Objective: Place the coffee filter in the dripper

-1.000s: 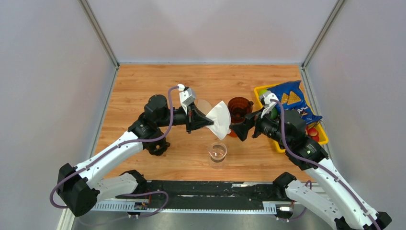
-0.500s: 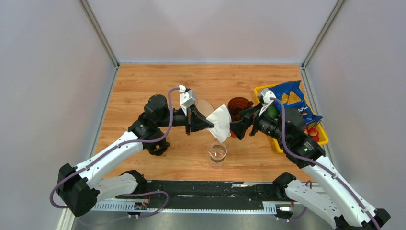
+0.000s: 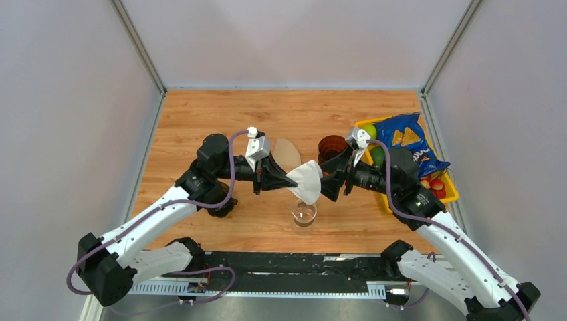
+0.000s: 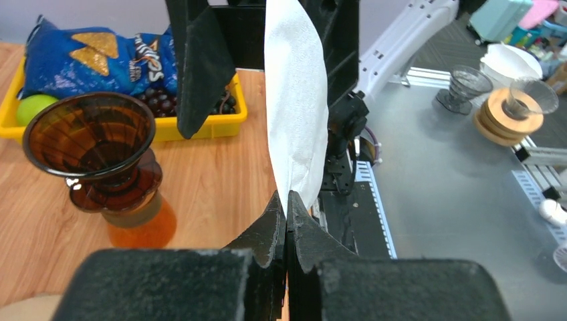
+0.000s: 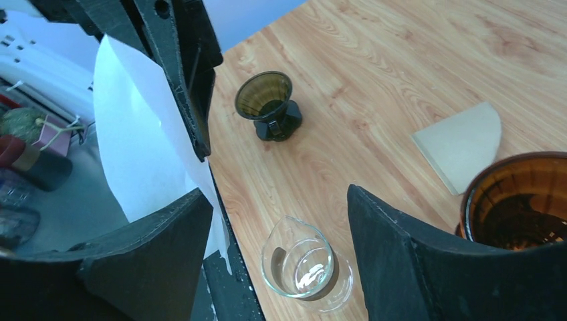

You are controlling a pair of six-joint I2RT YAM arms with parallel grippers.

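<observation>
My left gripper (image 3: 289, 180) is shut on the tip of a white paper coffee filter (image 3: 306, 180) and holds it in the air above the table's middle. In the left wrist view the filter (image 4: 294, 100) stands up from the shut gripper (image 4: 286, 200). My right gripper (image 3: 329, 175) is open, with the filter's free end at its left finger. In the right wrist view the filter (image 5: 134, 154) lies against the left finger of the open gripper (image 5: 281, 247). The amber dripper (image 3: 332, 148) stands just behind the right gripper, also in both wrist views (image 4: 93, 147) (image 5: 521, 200).
A glass server (image 3: 303, 212) stands below the filter, seen between the right fingers (image 5: 297, 264). A brown filter (image 3: 286, 152) lies flat left of the dripper. A small dark dripper (image 5: 267, 103) stands farther left. A yellow tray (image 3: 446, 194) with a chips bag (image 3: 408, 137) and fruit sits right.
Both grippers moved toward each other. The filter moved toward the glass server, and the open right gripper closed in on its free end.
</observation>
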